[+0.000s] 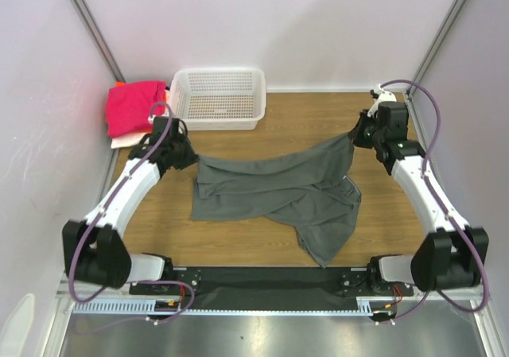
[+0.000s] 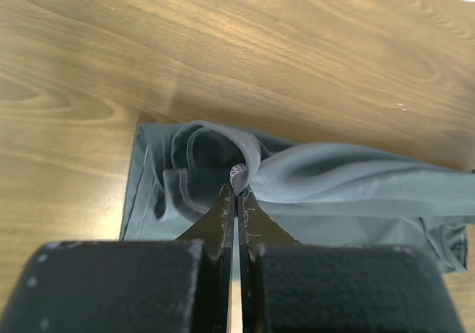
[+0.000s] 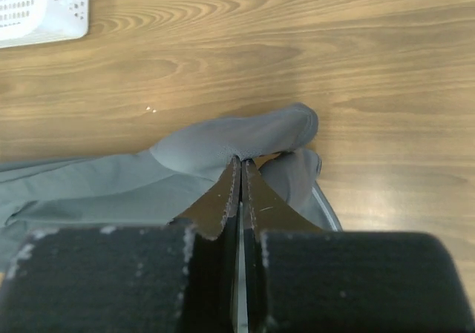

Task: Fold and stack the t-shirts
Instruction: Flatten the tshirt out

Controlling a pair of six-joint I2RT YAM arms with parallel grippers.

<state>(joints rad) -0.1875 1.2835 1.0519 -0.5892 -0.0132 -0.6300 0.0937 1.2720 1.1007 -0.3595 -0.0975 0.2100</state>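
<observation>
Two arms, one shirt stretched between them. The left gripper (image 1: 187,157) has its fingers pressed together on a bunched-up fold of the dark grey t-shirt (image 1: 278,190), and the right gripper (image 1: 355,137) is pinching the opposite end the same way; both wrist views show the tips clamped tight with cloth wadded right at them. The top edge of the shirt hangs between the two grippers. The rest lies rumpled on the table (image 1: 310,114), with one flap trailing toward the near edge, right of centre.

The surface is a light brown wood-grain top, pretty smooth, with a bit of glare in the left wrist view. Plain pale walls (image 1: 318,23) box it in on three sides, and slanted metal posts (image 1: 87,19) run up the back corners. A white mesh basket (image 1: 219,98) sits against the back wall. Just beside it, in the back left corner, is a pile with a magenta-pink t-shirt (image 1: 134,106) on top, white cloth (image 1: 127,141) under it and a sliver of orange cloth (image 1: 119,83) peeking out behind.

Along the near edge there's a black strip (image 1: 270,279) carrying the arm bases, then a brushed metal sheet (image 1: 270,337). Purple cables (image 1: 432,106) loop along both arms.
</observation>
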